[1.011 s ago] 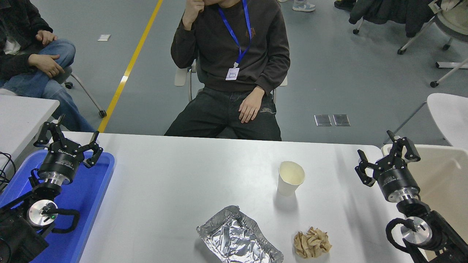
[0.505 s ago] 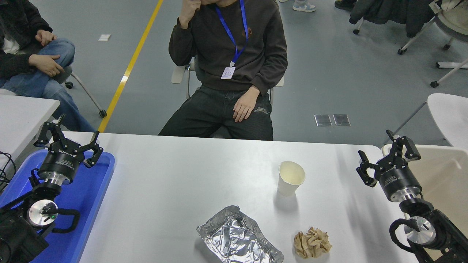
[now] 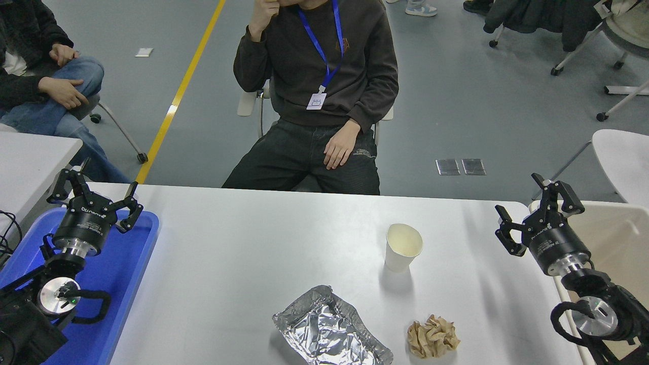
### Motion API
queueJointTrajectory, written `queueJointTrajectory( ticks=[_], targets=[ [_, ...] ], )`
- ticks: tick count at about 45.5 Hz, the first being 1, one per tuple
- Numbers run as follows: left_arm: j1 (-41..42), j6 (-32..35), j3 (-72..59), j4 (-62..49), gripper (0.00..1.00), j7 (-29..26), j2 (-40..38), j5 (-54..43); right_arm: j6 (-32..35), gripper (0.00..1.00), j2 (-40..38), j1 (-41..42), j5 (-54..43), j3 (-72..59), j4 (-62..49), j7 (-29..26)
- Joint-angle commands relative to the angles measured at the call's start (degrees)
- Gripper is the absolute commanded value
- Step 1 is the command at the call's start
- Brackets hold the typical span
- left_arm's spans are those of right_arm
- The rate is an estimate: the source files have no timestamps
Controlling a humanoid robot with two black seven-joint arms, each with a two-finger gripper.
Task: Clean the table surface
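The white table surface (image 3: 243, 253) fills the lower picture. On it stand a white paper cup (image 3: 402, 247), upright and empty, a crumpled foil tray (image 3: 332, 328) near the front edge, and a crumpled brown paper ball (image 3: 433, 336) to the tray's right. My right gripper (image 3: 532, 205) hovers open over the table's right edge, right of the cup, holding nothing. At the lower left my left gripper (image 3: 94, 188) stays parked and open above a blue tray (image 3: 124, 274).
A beige bin (image 3: 616, 238) stands off the table's right edge, under the right arm. A person sits at the far side, hand on thigh. Another person sits at the upper left, beside a smaller white table (image 3: 30, 162).
My right arm has drifted slightly to the right and a little up. The seated person has shifted a little to the left. The left arm and the objects have not moved.
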Motion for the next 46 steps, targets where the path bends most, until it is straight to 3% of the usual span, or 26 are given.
queueJointTrajectory(
  ticks=[1, 9, 16, 35, 46],
  targets=[
    [0.0, 0.0, 0.0, 0.0, 1.0, 0.01, 0.0, -0.02, -0.93, 0.99, -4.28, 0.03, -0.54, -2.95, 4.55, -5.02],
    [0.0, 0.0, 0.0, 0.0, 1.0, 0.01, 0.0, -0.02, -0.4, 0.99, -10.34, 0.12, -1.58, -6.2, 12.1, -7.48],
    [0.0, 0.0, 0.0, 0.0, 1.0, 0.01, 0.0, -0.02, -0.23, 0.99, -15.97, 0.82, -10.19, -11.04, 17.55, -7.92],
    [0.0, 0.0, 0.0, 0.0, 1.0, 0.01, 0.0, -0.02, 6.36, 0.98, -21.07, 4.42, -23.47, -15.78, 20.46, -8.01],
    [0.0, 0.0, 0.0, 0.0, 1.0, 0.01, 0.0, 0.07, 7.86, 0.99, -23.01, 9.17, -35.86, -20.44, 22.22, -7.92]
  ],
)
